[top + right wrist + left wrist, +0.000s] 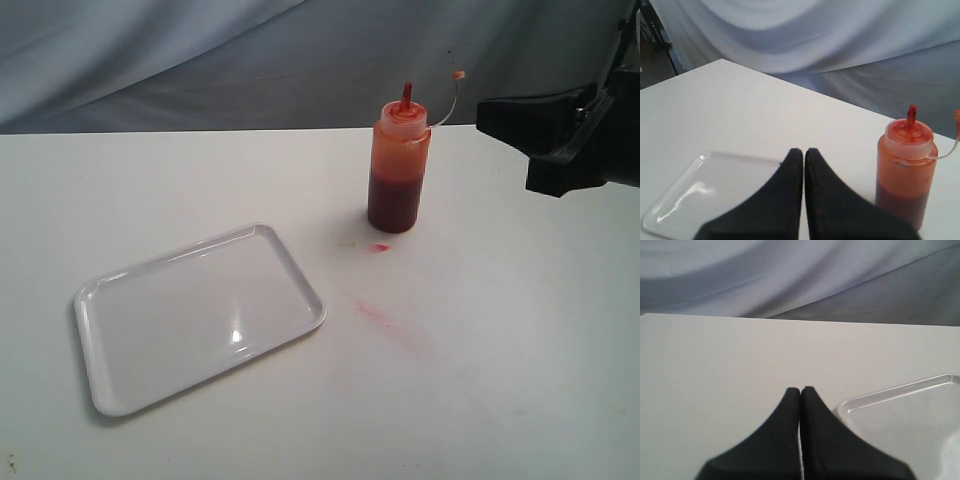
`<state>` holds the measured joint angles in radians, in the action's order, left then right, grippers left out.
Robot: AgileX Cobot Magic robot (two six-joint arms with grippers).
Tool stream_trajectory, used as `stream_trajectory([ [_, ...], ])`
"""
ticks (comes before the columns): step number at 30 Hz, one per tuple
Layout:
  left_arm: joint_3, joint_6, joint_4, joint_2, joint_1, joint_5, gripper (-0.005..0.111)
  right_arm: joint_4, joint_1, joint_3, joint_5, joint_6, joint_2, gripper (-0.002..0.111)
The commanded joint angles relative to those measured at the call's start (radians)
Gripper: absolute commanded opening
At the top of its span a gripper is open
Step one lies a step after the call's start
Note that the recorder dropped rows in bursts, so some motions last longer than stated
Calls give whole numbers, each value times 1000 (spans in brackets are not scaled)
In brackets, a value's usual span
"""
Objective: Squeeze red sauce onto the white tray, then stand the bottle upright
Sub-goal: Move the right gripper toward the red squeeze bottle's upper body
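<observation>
At the back half of the table (520, 380), the bottle (398, 170) stands upright, base flat, nothing touching it. Red sauce (392, 205) fills its lower part; the upper body is translucent orange. The red nozzle (407, 95) points straight up, uncapped. The small cap (458, 74) sits on a thin tether, up and to the right of the nozzle in the exterior view.

White tray (190, 320): flat on the table, left of the bottle and nearer the exterior camera, well apart from it, turned at an angle to the table edge. Glossy, with a glare patch.

Just in front of the bottle's base there is a small red spot (380, 247) on the table, close but not touching. Further out from the bottle on the same side, a faint pink smear (385, 318) streaks the table.

Right gripper (482, 112): right of the bottle, about level with its shoulder, off the table, clear gap to it, tip aimed toward it. Jaws clenched, fingers (790, 200) pressed together, nothing between them.

Left gripper (800, 389): jaws clenched too, fingers (780, 440) meeting along their length, empty. The bottle is outside its wrist view, so I can't place it relative to the bottle. Bare table lies beyond the tips, and a tray corner is close by.

Grey-blue draped cloth (200, 60) hangs behind the bottle, past the table's far edge.
</observation>
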<state>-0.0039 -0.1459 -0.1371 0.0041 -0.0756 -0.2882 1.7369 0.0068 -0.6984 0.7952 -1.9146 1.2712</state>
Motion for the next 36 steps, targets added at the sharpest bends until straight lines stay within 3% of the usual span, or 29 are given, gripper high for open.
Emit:
stream_trajectory([
  [1,4,-8,1,-4,8,8,1,8,-5,-2,-18,-22,1,19],
  [2,4,-8,1,-4,8,8,1,8,-5,-2,-32,-28,1,27],
  [3,4,-8,1,-4,8,8,1,8,-5,-2,-59,-63,1,50],
  [7,4,-8,1,-4,8,8,1,8,-5,-2,-104,-75,1,105],
  [20,4,-8,1,-4,8,8,1,8,-5,-2,-112,-69,27,105],
  [30,4,-8,1,-4,8,8,1,8,-5,-62,46,-85,320,105],
  [36,4,-8,1,-4,8,8,1,8,-5,-145,-12,-173,448,105],
])
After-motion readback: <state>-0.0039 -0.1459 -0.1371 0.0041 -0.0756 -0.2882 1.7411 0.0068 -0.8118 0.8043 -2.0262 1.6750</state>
